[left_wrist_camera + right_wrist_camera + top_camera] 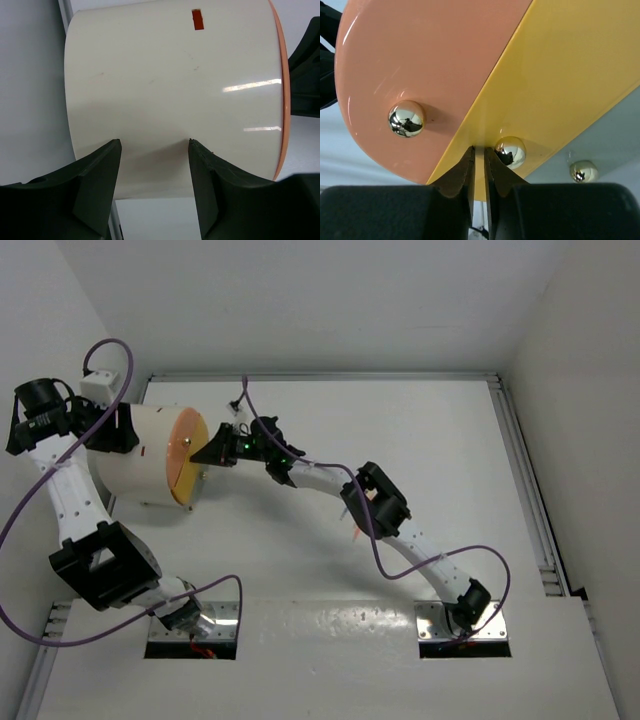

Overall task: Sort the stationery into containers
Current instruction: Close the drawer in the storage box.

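- The right gripper is nearest in its own wrist view. Its dark fingers are drawn almost together with only a slit between them, and whether they pinch anything cannot be told.
- Just right of that slit sits a small round polished metal knob on the glossy yellow plastic bin front. It looks like the place to take hold, but it is smooth and rounded, so a loose pinch may slip off.
- Beside it lie the glossy orange plastic bin front and a pale greenish bin front, each with a similar knob. All three look stiff, light and slick.
- From above, the right arm stretches long and low across the white table. Its wrist is turned toward the face of the big white cylindrical drum, which lies on its side at the far left.
- A thin orange sliver by the right forearm may be a pen, but it is too small to tell. A thin bluish sliver shows beside it.
- Farthest away, the left gripper stands with jaws apart against the drum's curved wall — probably steadying it, since a hollow drum would likely roll or slide under a pull.
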You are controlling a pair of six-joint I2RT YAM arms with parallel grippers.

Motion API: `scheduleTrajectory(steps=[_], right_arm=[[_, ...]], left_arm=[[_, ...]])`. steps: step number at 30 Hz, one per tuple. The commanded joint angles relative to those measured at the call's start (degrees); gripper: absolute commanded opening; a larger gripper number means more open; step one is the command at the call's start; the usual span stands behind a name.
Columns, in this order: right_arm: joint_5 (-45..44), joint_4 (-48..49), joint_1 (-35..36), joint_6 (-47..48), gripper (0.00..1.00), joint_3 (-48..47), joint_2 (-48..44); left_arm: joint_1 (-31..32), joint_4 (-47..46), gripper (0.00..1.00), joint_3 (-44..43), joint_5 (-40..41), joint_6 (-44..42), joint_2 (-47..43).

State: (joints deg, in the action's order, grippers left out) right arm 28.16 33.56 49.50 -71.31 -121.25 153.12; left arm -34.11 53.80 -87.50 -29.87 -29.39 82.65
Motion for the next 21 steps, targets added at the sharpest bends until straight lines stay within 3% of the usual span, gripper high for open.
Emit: scheduleTrajectory(steps=[1,7,11,17,21], right_arm=[[-3.64,2.56,1.04,4.77,0.13,-2.5,1.83],[-3.47,3.79,0.87,7.06,0.24,-1.01,0.7],[-0.13,5.19,-0.27,6.71,0.3,5.21,-4.04],[3.65,5.64,-3.17,5.22,0.32,14.18,-14.07],[4.44,4.41,-4.67,2.68,0.33,14.64,-16.89]], left_arm=[[0.97,8.77,0.62,4.36,1.13,-1.55,4.1],[1.32,8.95,0.61,4.27,1.13,-1.81,4.18],[0.97,10.09,0.62,1.56,-1.49,-2.08,4.18],[1.15,13.69,0.63,-7.41,-8.7,-1.56,5.15],[2.29,14.4,0.63,-8.65,-8.89,-1.11,5.85]])
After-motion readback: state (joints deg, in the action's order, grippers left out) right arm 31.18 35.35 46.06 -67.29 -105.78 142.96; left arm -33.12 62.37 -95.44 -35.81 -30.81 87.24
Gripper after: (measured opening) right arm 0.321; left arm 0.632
